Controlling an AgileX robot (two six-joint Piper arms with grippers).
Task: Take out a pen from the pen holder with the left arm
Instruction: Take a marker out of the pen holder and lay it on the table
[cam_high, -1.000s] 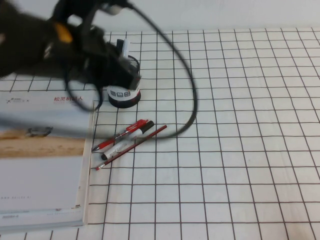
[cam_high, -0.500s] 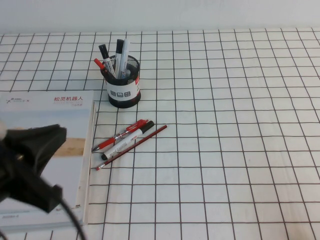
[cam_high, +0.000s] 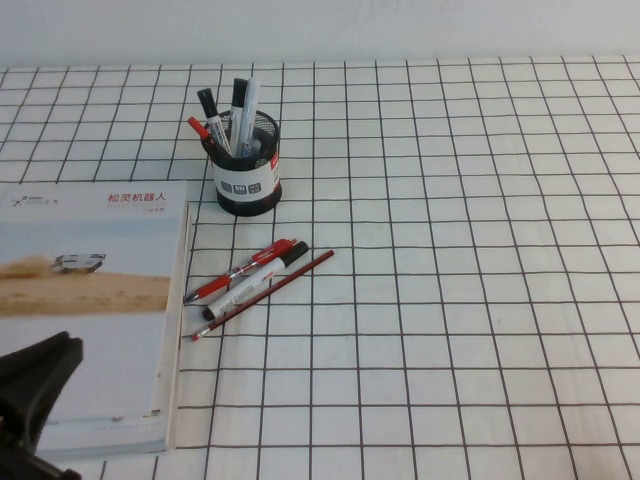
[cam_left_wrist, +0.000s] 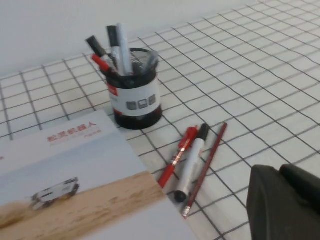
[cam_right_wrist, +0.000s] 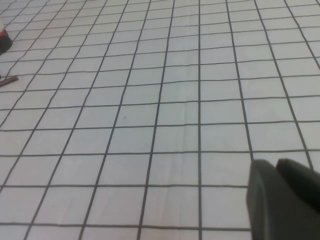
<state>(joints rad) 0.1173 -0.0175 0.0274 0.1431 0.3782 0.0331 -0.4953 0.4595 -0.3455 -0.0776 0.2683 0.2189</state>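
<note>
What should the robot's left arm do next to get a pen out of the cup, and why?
Probably lift the left gripper from the near left edge by the book toward the pen holder and open it: it sits shut, far from the upright pens. The right gripper, shut over bare grid cloth, holds nothing and can wait.

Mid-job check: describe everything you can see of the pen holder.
The pen holder is a round black mesh cup with a white label band and black base. It stands upright on the gridded tablecloth, just beyond the far right corner of the booklet, apart from it. Two black-capped markers, a pale pen and a red-tipped pen stick out. Nothing grips it: the left gripper is shut low by the booklet, the right gripper shut over bare cloth.
</note>
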